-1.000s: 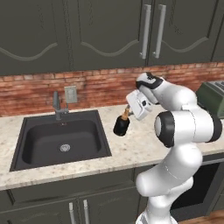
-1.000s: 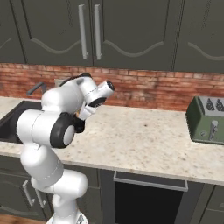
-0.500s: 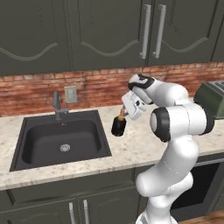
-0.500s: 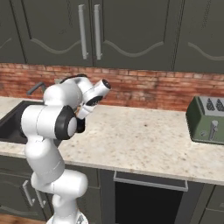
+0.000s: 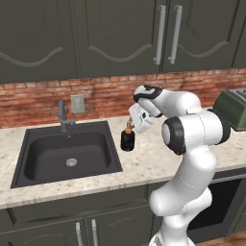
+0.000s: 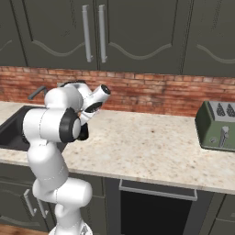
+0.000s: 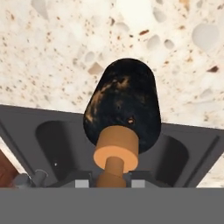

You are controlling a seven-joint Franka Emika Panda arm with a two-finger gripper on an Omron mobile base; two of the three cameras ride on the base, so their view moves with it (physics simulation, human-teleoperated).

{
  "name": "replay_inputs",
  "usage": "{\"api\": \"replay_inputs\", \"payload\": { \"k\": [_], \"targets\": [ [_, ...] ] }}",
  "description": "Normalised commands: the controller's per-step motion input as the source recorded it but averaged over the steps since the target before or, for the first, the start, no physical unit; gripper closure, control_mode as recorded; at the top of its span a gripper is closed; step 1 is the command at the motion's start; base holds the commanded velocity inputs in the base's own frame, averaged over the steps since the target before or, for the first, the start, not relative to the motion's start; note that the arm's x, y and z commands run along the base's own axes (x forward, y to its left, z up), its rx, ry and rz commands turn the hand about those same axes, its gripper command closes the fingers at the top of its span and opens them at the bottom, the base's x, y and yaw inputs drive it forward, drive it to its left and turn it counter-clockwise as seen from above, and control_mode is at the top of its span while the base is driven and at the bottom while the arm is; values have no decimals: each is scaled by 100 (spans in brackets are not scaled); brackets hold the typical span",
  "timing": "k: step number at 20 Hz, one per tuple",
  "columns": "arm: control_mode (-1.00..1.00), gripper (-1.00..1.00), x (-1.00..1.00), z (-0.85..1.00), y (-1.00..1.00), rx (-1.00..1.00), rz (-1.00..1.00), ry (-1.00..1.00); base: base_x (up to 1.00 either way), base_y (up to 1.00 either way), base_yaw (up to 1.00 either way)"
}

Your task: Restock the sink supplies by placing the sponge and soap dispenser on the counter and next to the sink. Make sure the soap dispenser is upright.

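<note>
- The robot's pincer [image 5: 129, 126] is closed tight on the orange pump top of the soap dispenser [image 5: 127, 139], holding the small black bottle roughly upright.
- The bottle sits at or just above the counter [image 5: 153, 161], just beside the right edge of the sink [image 5: 69, 153]. Whether its base touches the stone cannot be told.
- From the hand camera, the soap dispenser [image 7: 122, 109] hangs below the pincer [image 7: 114, 178], with speckled stone and the sink's dark rim [image 7: 192, 151] beyond it.
- The step in hand appears to be setting down the dispenser. The next move likely calls for lowering it until it stands flat, then opening the pincer without tipping it.
- The sponge is still to be placed.
- The counter is beige speckled stone over dark grey cabinets, backed by a red brick wall [image 5: 105, 96].
- A grey faucet [image 5: 63, 117] stands at the sink's back edge.
- A green toaster [image 6: 215, 126] stands near the counter's right end.
</note>
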Motion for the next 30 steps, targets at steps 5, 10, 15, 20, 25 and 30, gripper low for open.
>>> {"api": "replay_inputs", "payload": {
  "k": [5, 10, 15, 20, 25, 30],
  "targets": [
    [-100, 100, 17, -37, 0, -1, -4, 0, 0, 0, 0],
    [-100, 100, 5, -25, -2, 0, -1, 0, 0, 0, 0],
    [-100, -100, 0, -16, -8, 0, -1, 0, 0, 0, 0],
    [-100, -100, -8, 0, -13, 0, -1, 0, 0, 0, 0],
    [-100, -100, -12, 9, -16, 1, -4, -3, 0, 0, 0],
    [-100, -100, -1, 31, -9, 2, -7, -1, 0, 0, 0]
  ]
}}
